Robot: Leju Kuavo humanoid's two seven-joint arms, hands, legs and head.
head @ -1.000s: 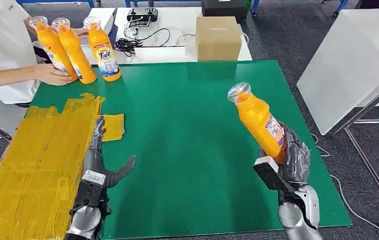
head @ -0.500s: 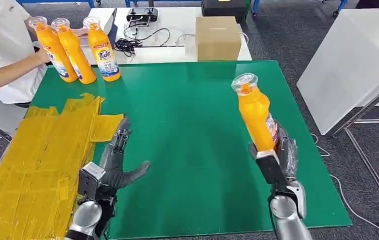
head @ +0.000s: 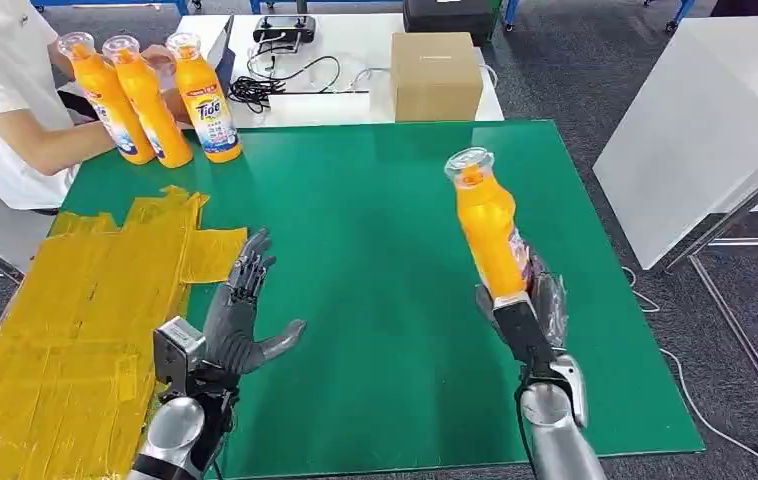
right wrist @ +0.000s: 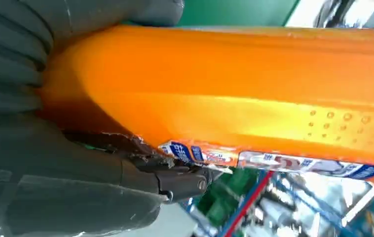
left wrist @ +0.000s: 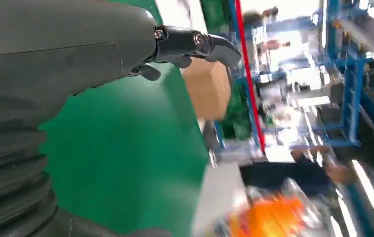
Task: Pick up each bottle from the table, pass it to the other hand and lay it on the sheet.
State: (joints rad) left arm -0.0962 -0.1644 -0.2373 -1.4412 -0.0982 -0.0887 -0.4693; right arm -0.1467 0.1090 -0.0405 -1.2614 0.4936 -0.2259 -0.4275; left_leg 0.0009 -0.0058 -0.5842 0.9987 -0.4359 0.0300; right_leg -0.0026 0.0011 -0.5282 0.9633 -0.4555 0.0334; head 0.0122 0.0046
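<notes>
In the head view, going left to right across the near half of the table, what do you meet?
Yellow sheet → left hand, open above the green mat → orange bottle held upright in the right hand.

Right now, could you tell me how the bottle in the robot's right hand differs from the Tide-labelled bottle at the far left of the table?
The held bottle is off the table, gripped at its base by the right hand; the Tide bottle stands on the green table. The held bottle leans and is alone; the Tide bottle is nearly upright beside two other bottles. The Tide bottle's label faces the head camera; the held bottle's shows only at its edge. Both are orange with clear caps.
</notes>
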